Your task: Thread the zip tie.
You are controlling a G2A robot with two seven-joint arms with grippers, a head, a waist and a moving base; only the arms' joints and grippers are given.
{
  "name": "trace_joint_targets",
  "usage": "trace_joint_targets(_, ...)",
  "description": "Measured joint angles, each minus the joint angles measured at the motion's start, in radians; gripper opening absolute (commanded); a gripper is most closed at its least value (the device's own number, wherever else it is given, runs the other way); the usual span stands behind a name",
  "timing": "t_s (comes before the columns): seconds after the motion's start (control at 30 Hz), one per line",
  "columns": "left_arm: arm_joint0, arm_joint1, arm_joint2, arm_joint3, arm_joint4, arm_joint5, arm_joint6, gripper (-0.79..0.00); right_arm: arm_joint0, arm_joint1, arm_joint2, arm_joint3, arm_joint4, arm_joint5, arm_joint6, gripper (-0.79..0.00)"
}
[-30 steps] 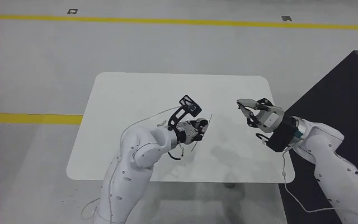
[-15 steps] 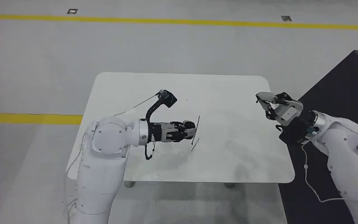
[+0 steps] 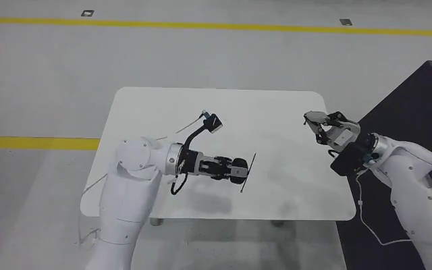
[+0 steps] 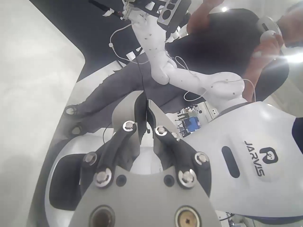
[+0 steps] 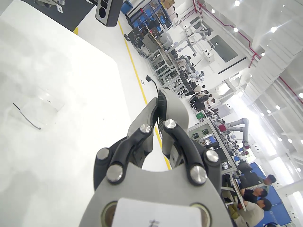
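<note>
Here, two grippers hang over a white rounded-corner table [image 3: 169,115], each pinching a thin black piece.
The left gripper [image 3: 243,171] is above the table's middle, toward the near edge. Its fingers [image 4: 139,109] are pressed together on a long, thin black plastic zip tie [image 3: 252,160]. The tie crosses the fingertips and sticks out on both sides, one end toward the far edge and the other toward the near edge. The lower end does not touch the tabletop. The right gripper [image 3: 309,119] sits by the table's right edge, well apart from the left one. Its grey fingers [image 5: 174,105] are closed on a short, curved black strip [image 5: 148,78] with a small square head, which pokes out just past the fingertips.
</note>
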Motion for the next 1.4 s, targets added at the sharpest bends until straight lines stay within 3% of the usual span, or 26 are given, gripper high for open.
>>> trace_joint_targets(0.03, 0.003, -0.001, 0.010, 0.013, -0.026, 0.027, 0.000, -0.785, -0.003, 0.000, 0.000, -0.010, -0.019, 0.014, 0.014, -0.785)
trace_joint_targets(0.2, -0.061, 0.002, 0.030, 0.072, -0.320, 0.346, 0.000, -0.785, -0.010, 0.010, -0.001, -0.074, -0.187, 0.044, 0.045, -0.785)
trace_joint_targets(0.37, -0.089, 0.010, 0.066, 0.089, -0.341, 0.472, 0.068, -0.785, -0.007, 0.021, -0.008, -0.091, -0.302, 0.022, -0.037, -0.785)
trace_joint_targets(0.57, -0.094, 0.006, 0.128, 0.147, -0.403, 0.519, 0.110, -0.785, -0.009, 0.025, -0.028, -0.122, -0.313, 0.025, -0.125, -0.785)
trace_joint_targets(0.93, -0.074, 0.005, 0.132, 0.135, -0.476, 0.519, 0.148, -0.785, -0.022, 0.023, -0.039, -0.129, -0.299, 0.040, -0.113, -0.785)
trace_joint_targets(1.4, -0.083, 0.029, 0.218, 0.144, -0.560, 0.572, 0.158, -0.785, -0.019, 0.029, -0.063, -0.145, -0.351, 0.047, -0.132, -0.785)
